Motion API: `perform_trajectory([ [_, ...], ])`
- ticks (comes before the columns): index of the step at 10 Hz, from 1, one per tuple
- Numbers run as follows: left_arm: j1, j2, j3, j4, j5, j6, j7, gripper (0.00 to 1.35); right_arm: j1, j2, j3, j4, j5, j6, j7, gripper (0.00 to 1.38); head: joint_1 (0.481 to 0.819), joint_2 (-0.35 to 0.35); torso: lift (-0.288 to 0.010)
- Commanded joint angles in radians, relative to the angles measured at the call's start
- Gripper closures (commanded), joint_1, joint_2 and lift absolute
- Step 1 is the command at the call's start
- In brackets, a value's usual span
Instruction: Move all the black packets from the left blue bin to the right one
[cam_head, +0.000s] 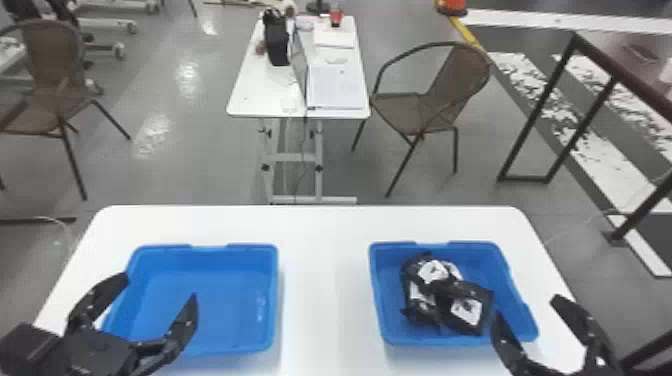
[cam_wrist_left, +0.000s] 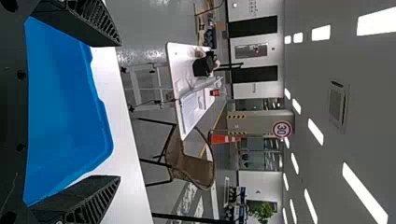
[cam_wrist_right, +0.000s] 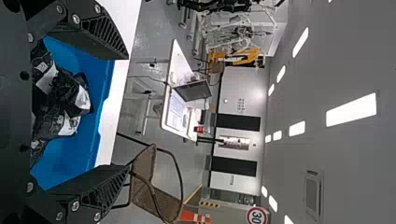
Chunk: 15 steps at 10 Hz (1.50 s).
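In the head view my left gripper (cam_head: 159, 289) stands open over the near left part of the left blue bin (cam_head: 215, 300), whose floor is bare. Several black packets (cam_head: 462, 305) with white labels lie heaped in the right blue bin (cam_head: 510, 280). My right gripper (cam_head: 525, 307) is open at that bin's near right corner. The left wrist view has the left gripper (cam_wrist_left: 119, 112) with its fingers wide apart and the blue bin (cam_wrist_left: 65, 107) between and beyond them. In the right wrist view the right gripper (cam_wrist_right: 126, 112) is spread, with the black packets (cam_wrist_right: 60, 98) beyond it.
Both bins stand on a white table (cam_head: 325, 280), with a bare strip of tabletop between them. Past its far edge are a second table (cam_head: 260, 95) with papers and a black bag, brown chairs (cam_head: 425, 100), and a dark metal frame (cam_head: 550, 100) at the right.
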Motion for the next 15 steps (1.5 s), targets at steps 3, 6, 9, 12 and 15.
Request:
perform_trajectory([
  [3,0.015,-0.003,-0.030,-0.003,0.027,0.002,0.006,0.10,0.011,0.004,0.004,0.001,-0.001,-0.009,-0.001,0.20,0.695,-0.106,0.000],
  [6,0.010,-0.003,-0.036,-0.001,0.034,0.014,0.007,0.10,0.002,0.004,0.004,0.005,-0.006,-0.009,-0.001,0.20,0.695,-0.121,0.000],
  [9,-0.002,-0.003,-0.051,-0.001,0.042,0.020,0.007,0.10,-0.012,0.004,0.004,0.016,-0.018,-0.009,0.000,0.20,0.695,-0.125,0.000],
  [12,0.001,-0.003,-0.053,-0.001,0.051,0.040,0.007,0.11,-0.012,0.004,0.004,0.016,-0.027,-0.009,0.000,0.20,0.695,-0.136,0.000],
  [15,0.004,-0.003,-0.051,0.000,0.056,0.046,0.006,0.11,-0.017,0.004,0.007,0.016,-0.030,-0.007,0.000,0.20,0.695,-0.136,0.000],
])
